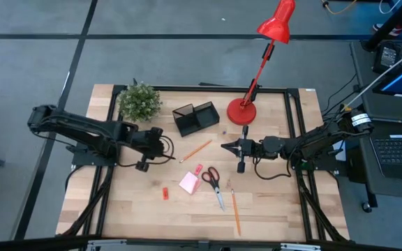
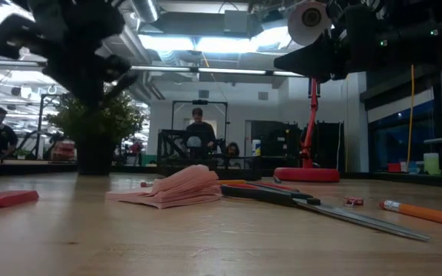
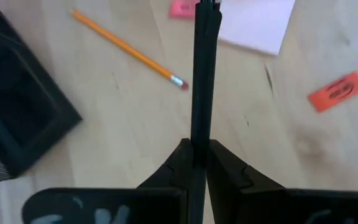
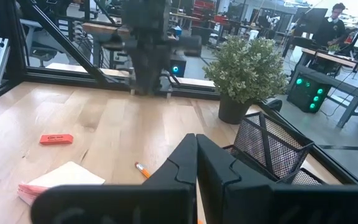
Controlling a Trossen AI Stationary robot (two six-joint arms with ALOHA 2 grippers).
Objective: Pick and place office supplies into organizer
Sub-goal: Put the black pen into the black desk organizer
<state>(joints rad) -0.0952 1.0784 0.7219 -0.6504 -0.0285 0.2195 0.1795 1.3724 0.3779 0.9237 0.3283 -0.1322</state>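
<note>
From above, I see my left gripper (image 1: 169, 148) beside the plant (image 1: 139, 102), pinched on a black pen (image 1: 165, 148). My right gripper (image 1: 225, 146) hangs below the lamp (image 1: 243, 110), fingers together, empty. The organizer (image 1: 195, 118) stands between plant and lamp.

At table height, pink notes (image 2: 179, 188), scissors (image 2: 298, 201) and a pencil (image 2: 424, 212) lie on the wood.

My left wrist camera shows the pen (image 3: 202, 74) clamped upright between the fingers.

My right wrist camera shows closed fingers (image 4: 213, 165) near the mesh organizer (image 4: 272, 149).
</note>
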